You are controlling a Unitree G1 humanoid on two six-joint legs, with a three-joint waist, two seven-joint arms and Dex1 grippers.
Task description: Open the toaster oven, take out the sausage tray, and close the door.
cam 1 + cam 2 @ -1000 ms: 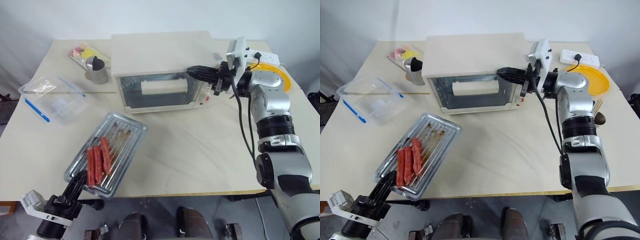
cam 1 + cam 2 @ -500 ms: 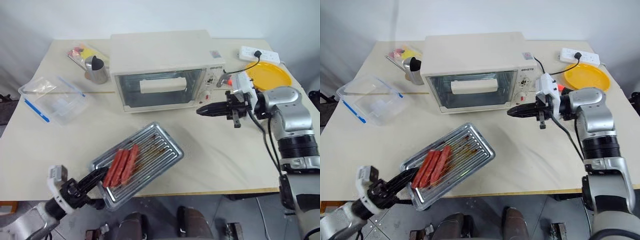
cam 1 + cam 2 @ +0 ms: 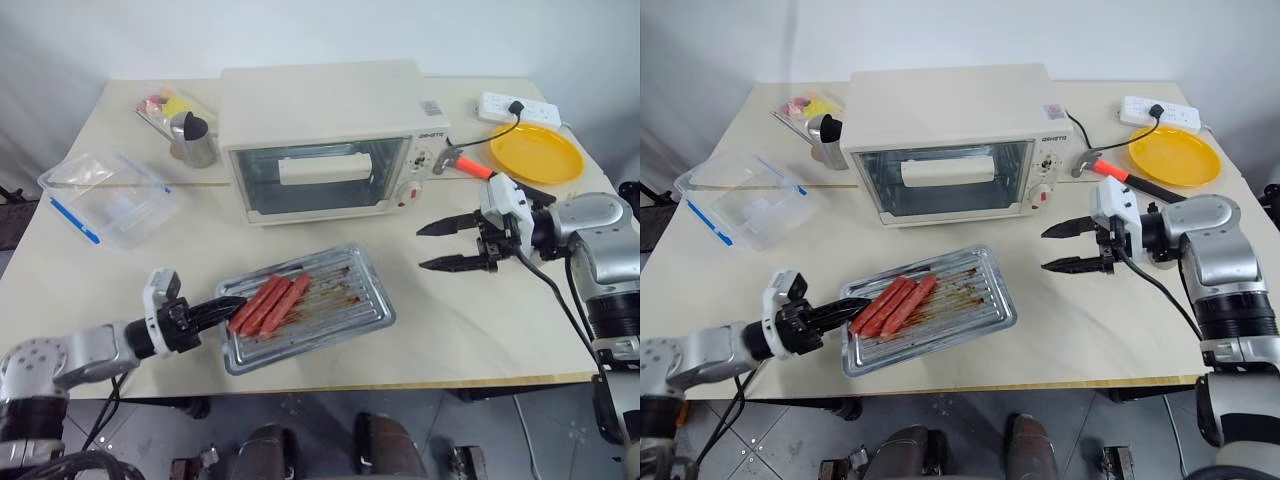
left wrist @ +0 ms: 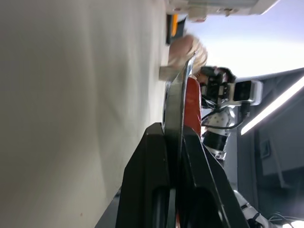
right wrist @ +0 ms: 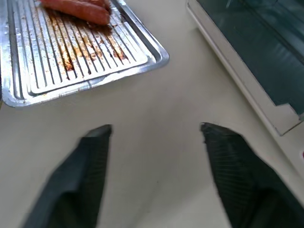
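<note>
Hammer [image 3: 462, 161], plate [image 3: 535, 152] behind wide right gripper [image 3: 428, 246]; left gripper [image 3: 232, 303] clamps sausage tray [image 3: 340, 305].

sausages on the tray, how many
3, side by side at the near-left end of the sausage tray: sausages, beside the left gripper clamping that rim.

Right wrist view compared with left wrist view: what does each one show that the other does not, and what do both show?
Right wrist view alone: the open right gripper over bare table, the tray's ribbed floor, and the oven door, shut. Left wrist view alone: the left gripper shut on the tray's rim, seen edge-on, and the right arm beyond. Both share the tray, a sausage, the table and part of the oven.
</note>
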